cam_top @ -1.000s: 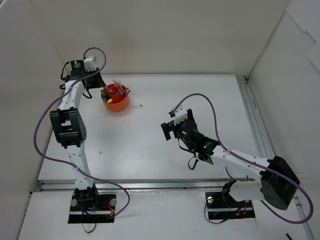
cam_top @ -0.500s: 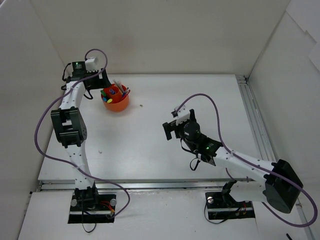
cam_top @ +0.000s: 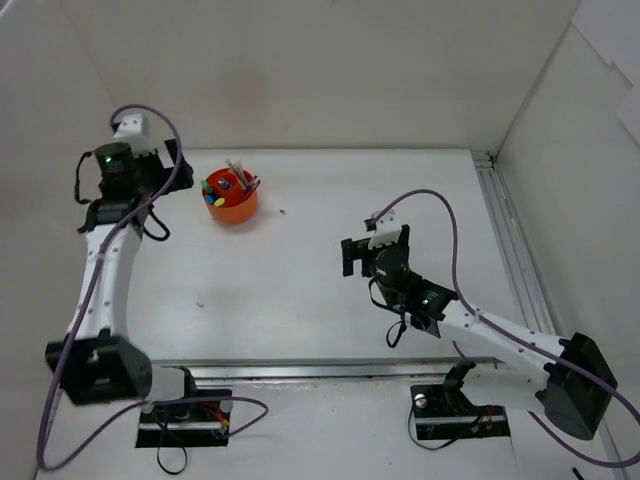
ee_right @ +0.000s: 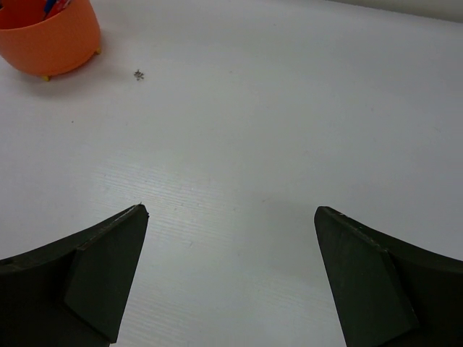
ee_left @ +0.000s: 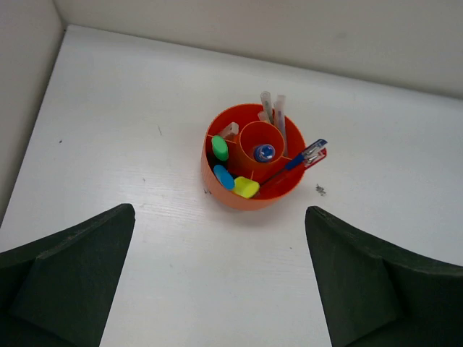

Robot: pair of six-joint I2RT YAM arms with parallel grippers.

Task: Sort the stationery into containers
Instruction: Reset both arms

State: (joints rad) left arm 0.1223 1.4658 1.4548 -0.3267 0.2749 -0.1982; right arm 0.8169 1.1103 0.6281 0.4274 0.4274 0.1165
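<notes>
The short round orange plastic organizer [ee_left: 253,202] is seen standing at the far left of the white worktop [ee_left: 108,108], with stationery gathered inside it. A clear blue-capped tube [ee_left: 264,152] is held upright in the centre well. In the ring are lodged a green-capped highlighter [ee_left: 219,147], a blue-capped highlighter [ee_left: 223,176], a yellow-capped highlighter [ee_left: 246,187], red and blue pens [ee_left: 307,154] and pale grey pens [ee_left: 273,110]. The left tool [ee_left: 220,211] is spread wide near the organizer, with nothing gripped. The right tool [ee_right: 230,210], likewise fully parted, grips nothing and is poised above the worktop, well apart from the organizer.
</notes>
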